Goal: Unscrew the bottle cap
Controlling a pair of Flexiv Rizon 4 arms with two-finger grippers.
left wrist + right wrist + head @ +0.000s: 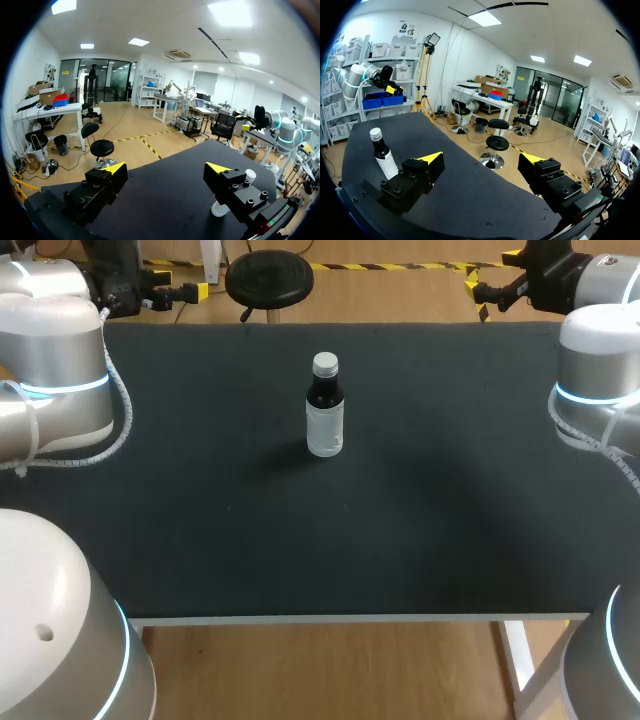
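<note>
Two gaping grippers point(166, 169) point(481, 158), clear of bottle point(325, 412)

A robotics lab: robot arms point(62, 380) flank a black worktable point(300, 540).

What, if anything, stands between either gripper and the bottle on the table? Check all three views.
Nothing visible does. The bottle stands upright and alone on the black table, cap on. The left gripper and right gripper are open near the table's far corners, with only bare tabletop between each and the bottle.
</note>
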